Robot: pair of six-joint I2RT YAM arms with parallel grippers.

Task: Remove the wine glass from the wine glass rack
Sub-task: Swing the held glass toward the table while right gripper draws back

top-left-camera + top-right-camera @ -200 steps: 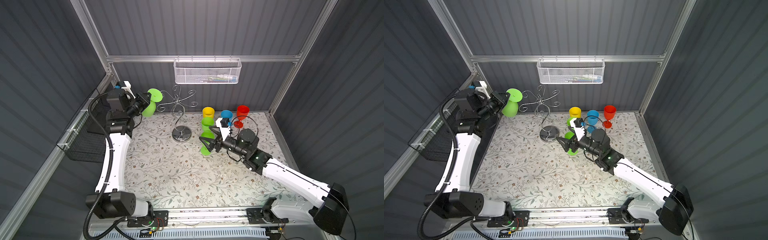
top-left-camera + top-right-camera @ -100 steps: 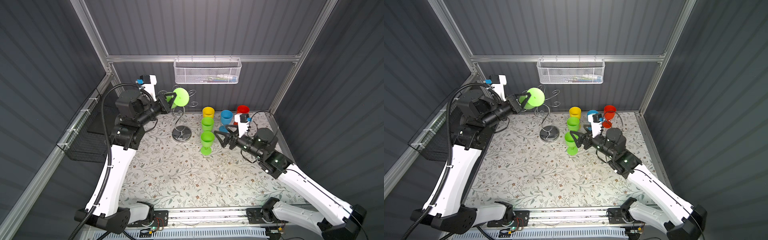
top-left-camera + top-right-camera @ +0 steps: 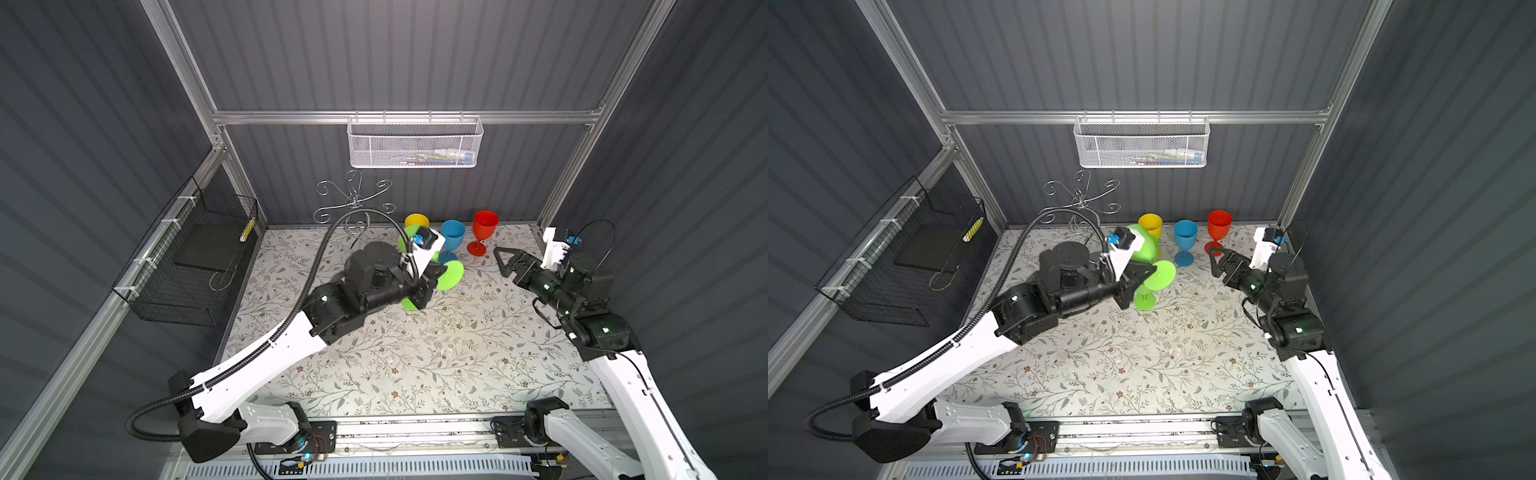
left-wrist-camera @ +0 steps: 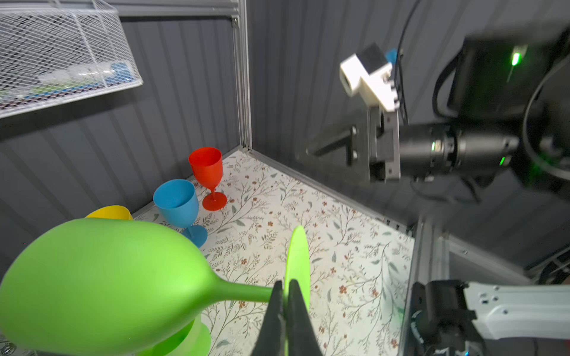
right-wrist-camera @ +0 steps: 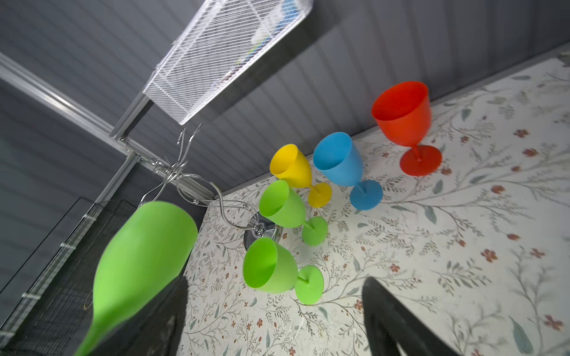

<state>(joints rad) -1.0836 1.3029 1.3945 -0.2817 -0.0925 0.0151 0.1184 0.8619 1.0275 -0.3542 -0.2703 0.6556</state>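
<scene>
The chrome wine glass rack (image 3: 353, 199) (image 3: 1081, 199) (image 5: 182, 172) stands at the back left, its curled arms bare; my left arm hides its base in both top views. My left gripper (image 3: 436, 276) (image 3: 1144, 276) (image 4: 287, 286) is shut on the round foot of a green wine glass (image 3: 451, 276) (image 3: 1142, 249) (image 4: 101, 283) (image 5: 142, 262). The glass lies on its side in the air over the middle of the table, clear of the rack. My right gripper (image 3: 500, 262) (image 3: 1213, 262) (image 5: 274, 282) hovers open and empty at the right, near the red glass.
Yellow (image 3: 417, 220), blue (image 3: 453, 235) and red (image 3: 485, 224) glasses stand along the back wall. Two green glasses (image 5: 277, 203) (image 5: 268, 265) stand beside the rack, under the held glass. A white mesh basket (image 3: 415, 145) hangs on the back wall, a black wire basket (image 3: 195, 257) on the left wall.
My left arm swung the green glass from beside the rack, right and down, to over the table's middle. My right arm drew back to the right, away from the standing green glass.
</scene>
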